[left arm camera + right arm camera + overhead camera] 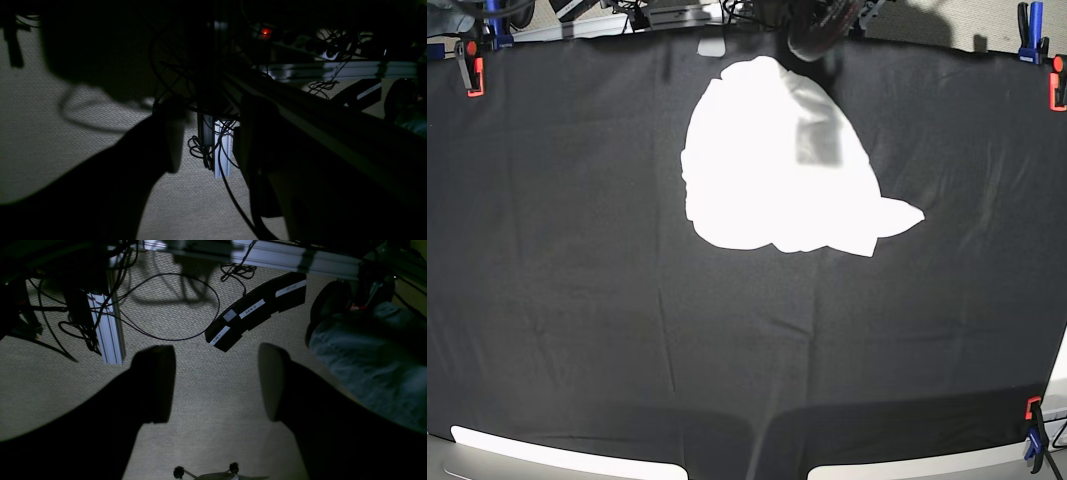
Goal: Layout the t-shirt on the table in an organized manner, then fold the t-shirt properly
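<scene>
The t-shirt (767, 170) lies in a rumpled white heap on the far middle of the table (577, 320), plain white side up, no print showing. A sleeve or corner sticks out at its right. Only my left gripper shows in the base view. Both wrist views look down at carpet floor, not at the table. My left gripper (208, 146) is dark and dim, with its fingers apart and nothing between them. My right gripper (215, 383) is wide open and empty above the carpet.
Orange and blue clips (471, 78) hold the black cloth at the corners. My left gripper (817, 30) hangs over the far edge above the shirt. Under the table are an aluminium frame leg (108, 330), loose cables, a black labelled pedal box (257, 310) and a person's jeans leg (367, 356).
</scene>
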You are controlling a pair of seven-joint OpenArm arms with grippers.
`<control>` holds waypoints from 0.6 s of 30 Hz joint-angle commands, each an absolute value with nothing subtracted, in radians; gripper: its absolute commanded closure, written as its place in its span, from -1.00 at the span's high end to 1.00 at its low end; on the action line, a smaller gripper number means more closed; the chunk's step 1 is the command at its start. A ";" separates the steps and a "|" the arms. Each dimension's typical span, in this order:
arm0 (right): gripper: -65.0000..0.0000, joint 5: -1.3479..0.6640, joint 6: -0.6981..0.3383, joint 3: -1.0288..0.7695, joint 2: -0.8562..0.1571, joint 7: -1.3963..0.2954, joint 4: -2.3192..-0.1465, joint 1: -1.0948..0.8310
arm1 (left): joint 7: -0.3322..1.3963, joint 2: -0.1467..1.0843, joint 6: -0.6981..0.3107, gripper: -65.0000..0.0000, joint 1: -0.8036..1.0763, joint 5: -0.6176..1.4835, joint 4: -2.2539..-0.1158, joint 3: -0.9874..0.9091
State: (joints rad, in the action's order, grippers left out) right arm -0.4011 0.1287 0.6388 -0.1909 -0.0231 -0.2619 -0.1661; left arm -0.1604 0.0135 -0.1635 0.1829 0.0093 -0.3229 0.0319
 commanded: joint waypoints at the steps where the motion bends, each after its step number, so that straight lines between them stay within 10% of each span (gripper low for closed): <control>1: 0.10 -0.404 0.135 0.635 -0.197 -0.023 -0.264 -0.170 | -0.173 -0.005 -0.191 -0.22 0.189 0.000 -0.329 0.035; 6: 0.05 -0.393 0.135 0.635 -0.197 -0.026 -0.264 -0.170 | -0.174 -0.004 -0.192 -0.22 0.203 0.000 -0.342 0.035; 12: -0.95 -0.393 0.139 0.635 -0.197 -0.066 -0.264 -0.170 | -0.174 -0.005 -0.192 -0.22 0.222 0.000 -0.375 0.035; 18: -1.00 -0.393 0.143 0.635 -0.200 -0.050 -0.264 -0.175 | -0.174 -0.005 -0.192 -0.22 0.235 0.000 -0.395 0.035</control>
